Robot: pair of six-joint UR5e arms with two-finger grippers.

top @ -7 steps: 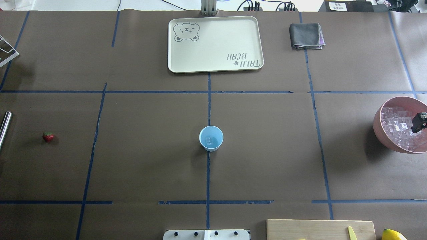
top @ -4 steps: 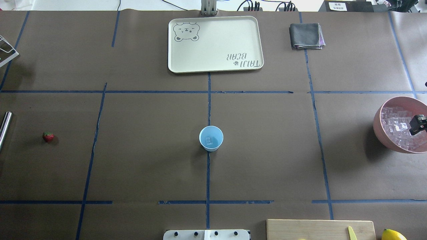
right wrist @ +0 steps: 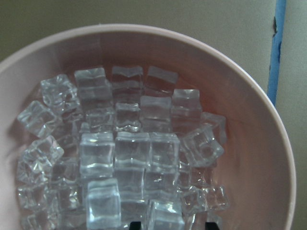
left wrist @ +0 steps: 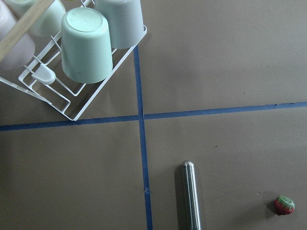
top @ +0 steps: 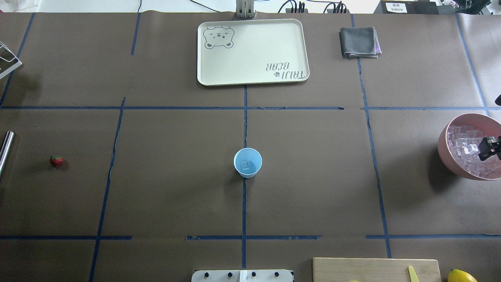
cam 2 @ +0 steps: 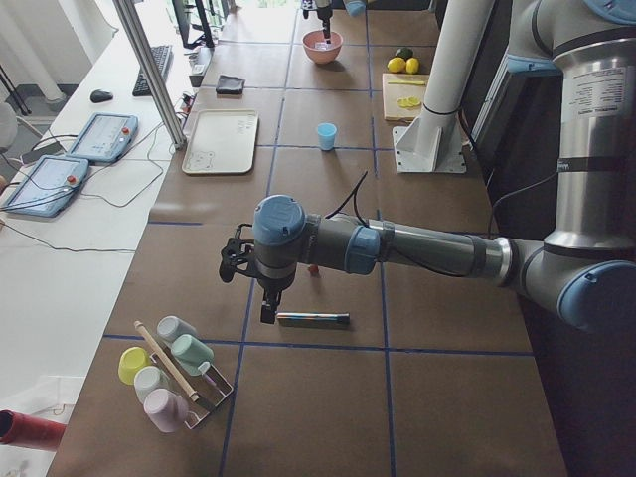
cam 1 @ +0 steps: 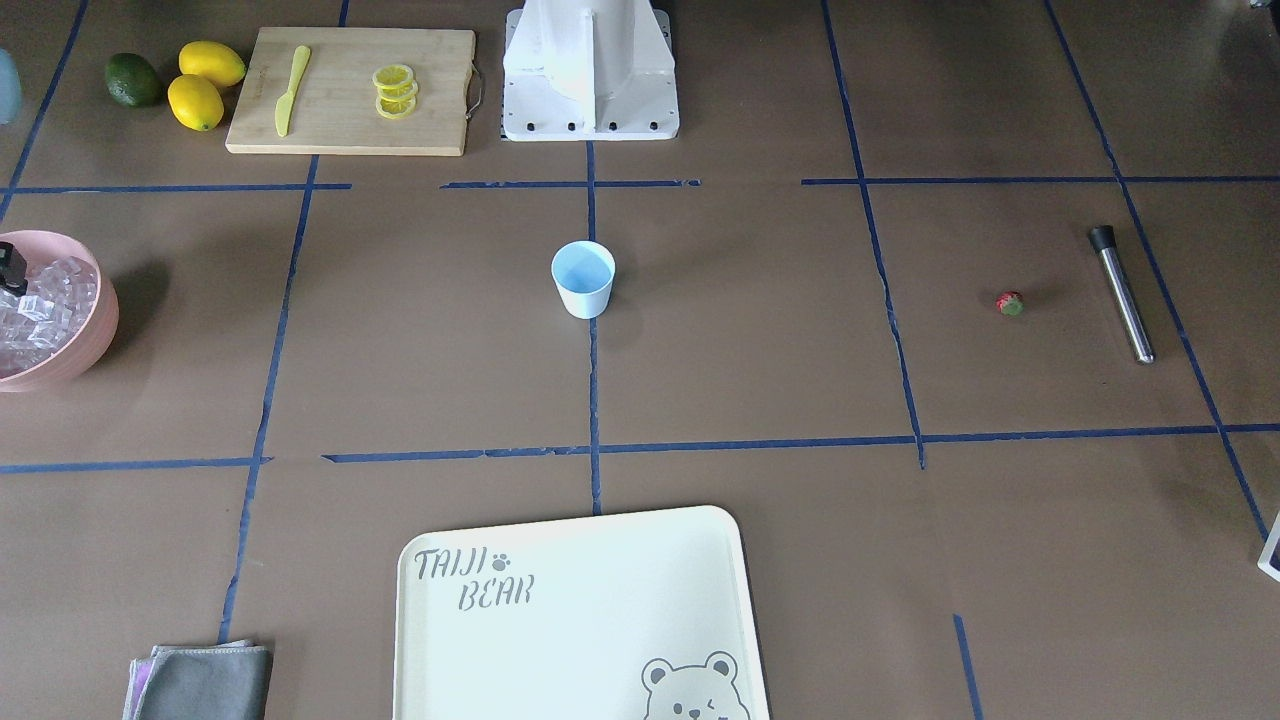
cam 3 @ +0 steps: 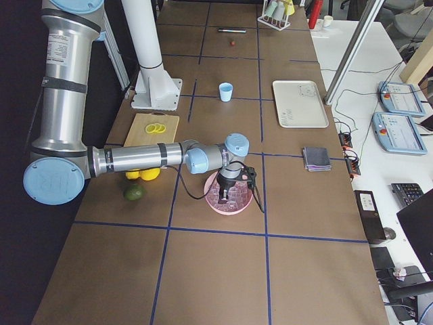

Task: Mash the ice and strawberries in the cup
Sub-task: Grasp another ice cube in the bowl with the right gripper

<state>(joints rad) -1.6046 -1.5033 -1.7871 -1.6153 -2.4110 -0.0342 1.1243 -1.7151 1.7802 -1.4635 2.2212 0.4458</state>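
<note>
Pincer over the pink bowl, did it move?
Yes. The right pincer crept slightly toward the middle of the pink bowl, above the ice.

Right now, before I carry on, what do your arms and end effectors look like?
Both the left arm and the right arm are silver-grey tubes with light-blue caps on round joints. Each upper tube carries a white label, too small to read. A black cable runs along each forearm. The left end effector and right end effector are black.
</note>
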